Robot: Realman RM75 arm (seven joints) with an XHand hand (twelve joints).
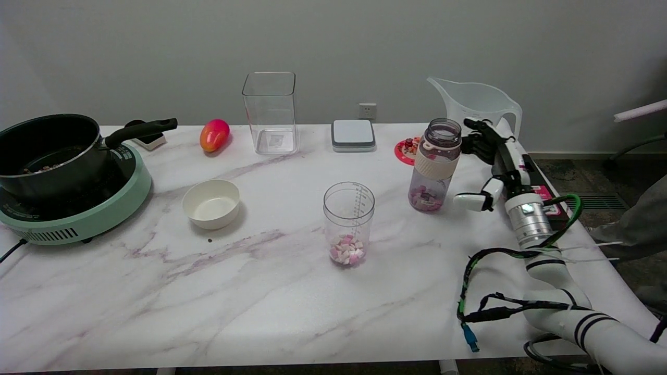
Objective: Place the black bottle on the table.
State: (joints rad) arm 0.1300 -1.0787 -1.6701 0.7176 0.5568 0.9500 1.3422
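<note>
Bottle [435, 165]: dark tinted, translucent, with a pale band round its upper body and an open mouth; it stands upright on the tabletop [271, 291], just to the left of the hand, with pink and white bits inside at the bottom.
Hand [487, 156]: the right hand sits beside the bottle with its fingers spread apart and nothing between them; the dark fingertips are near the bottle's neck, and a narrow gap seems to separate them, though the angle makes contact hard to rule out.
Task state: judging from the upright bottle and the empty hand, the placing looks done or nearly so.
Risk, fingers: if the hand pulls away sideways or curls, a fingertip could catch the bottle's rim and tip it; the bottle is tall and narrow, with little weight low down.
Risk, spill: no lid is on it, so a fall would scatter the contents across the tabletop.
Risk, neighbours: the clear pitcher [477, 104] stands just behind the hand and a pink coaster [407, 150] lies beyond the bottle; a wide backward swing could knock the pitcher.
Risk, cables: loose black and green cables [484, 281] trail from the arm over the tabletop edge and could snag.
Measuring cup [348, 223]: well to the left of the hand, out of its way.
Writing: the measuring cup carries a printed scale, too small to read; a red label near the wrist is illegible; no brand can be read anywhere.
</note>
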